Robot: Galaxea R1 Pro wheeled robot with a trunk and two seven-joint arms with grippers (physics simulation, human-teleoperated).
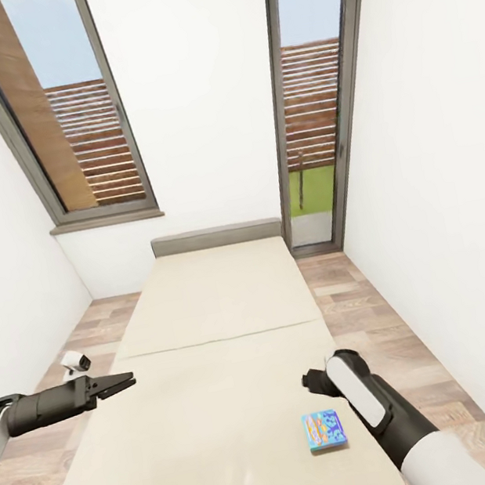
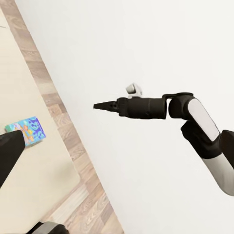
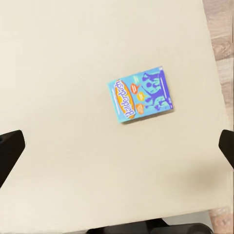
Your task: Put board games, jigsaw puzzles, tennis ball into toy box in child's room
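Observation:
One board game (image 1: 323, 429), a flat blue-and-orange box, lies on the beige bed (image 1: 207, 312) near its right edge. My right gripper (image 1: 311, 384) hangs above the mattress just beyond the box, pointing down. In the right wrist view the board game (image 3: 140, 95) lies flat, with the open fingertips (image 3: 9, 151) far apart at the picture's sides and nothing between them. My left gripper (image 1: 128, 382) hovers over the bed's left edge, pointing right, open and empty. From the left wrist, the right gripper (image 2: 97, 106) appears side-on beyond the board game (image 2: 27, 130).
The bed fills the middle of a narrow white-walled room, with a grey headboard (image 1: 216, 237) at the far end. Strips of wood-plank floor (image 1: 365, 308) run along both sides. Two tall windows (image 1: 83, 103) stand in the far wall.

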